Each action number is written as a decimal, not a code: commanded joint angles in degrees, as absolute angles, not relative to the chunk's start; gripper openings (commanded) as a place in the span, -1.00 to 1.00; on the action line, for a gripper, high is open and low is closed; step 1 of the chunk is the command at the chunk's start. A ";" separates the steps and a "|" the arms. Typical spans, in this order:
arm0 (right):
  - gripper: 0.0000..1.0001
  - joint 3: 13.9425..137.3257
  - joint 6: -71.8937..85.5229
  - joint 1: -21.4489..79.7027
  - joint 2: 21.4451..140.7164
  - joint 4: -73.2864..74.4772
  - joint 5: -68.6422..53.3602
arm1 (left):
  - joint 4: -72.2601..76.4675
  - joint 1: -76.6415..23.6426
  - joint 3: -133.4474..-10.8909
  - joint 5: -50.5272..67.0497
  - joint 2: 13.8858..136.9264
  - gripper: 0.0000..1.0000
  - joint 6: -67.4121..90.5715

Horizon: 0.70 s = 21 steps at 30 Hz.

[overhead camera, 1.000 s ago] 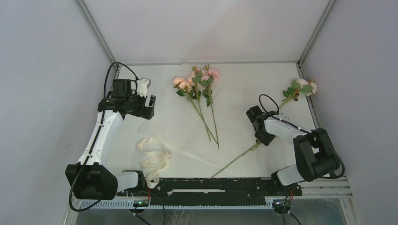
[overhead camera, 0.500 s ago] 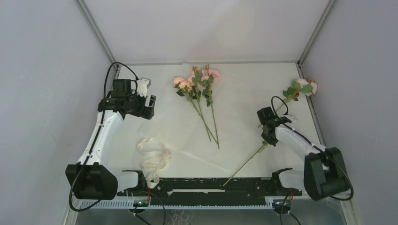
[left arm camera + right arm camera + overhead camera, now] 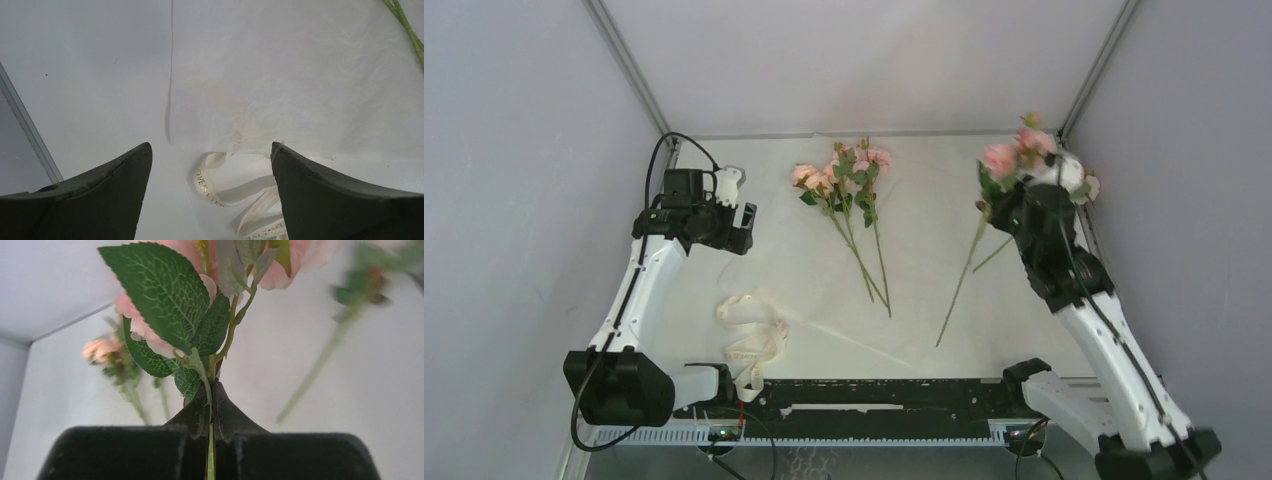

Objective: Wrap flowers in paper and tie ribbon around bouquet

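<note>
**A:** Where is the flower, and how do you hold it?

**B:** My right jaws are pressed together on the thin stem of one pink flower (image 3: 1009, 155), just under its leaves. It is in the air at the upper right of the frame. Its long stem hangs down toward the paper (image 3: 924, 240).

**A:** How do you do this step well?

**B:** I think I should carry it slowly to the other flowers (image 3: 844, 185) at the top centre of the paper and lay it stem beside stem. The stem is thin, so it may turn in my grip.

**A:** And your arms?

**B:** The right arm (image 3: 1104, 330) is stretched far and high. The left arm (image 3: 639, 290) is at the left, its jaws wide apart and holding nothing. The ribbon (image 3: 225, 190) lies near it on the worktop (image 3: 699, 300).
</note>
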State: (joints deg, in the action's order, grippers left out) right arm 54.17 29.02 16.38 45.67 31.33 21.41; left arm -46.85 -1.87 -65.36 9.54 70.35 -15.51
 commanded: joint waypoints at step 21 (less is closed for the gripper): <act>-0.80 119.40 19.78 28.90 128.61 25.77 -8.12 | -45.44 -2.20 -63.47 10.22 70.22 0.86 -16.44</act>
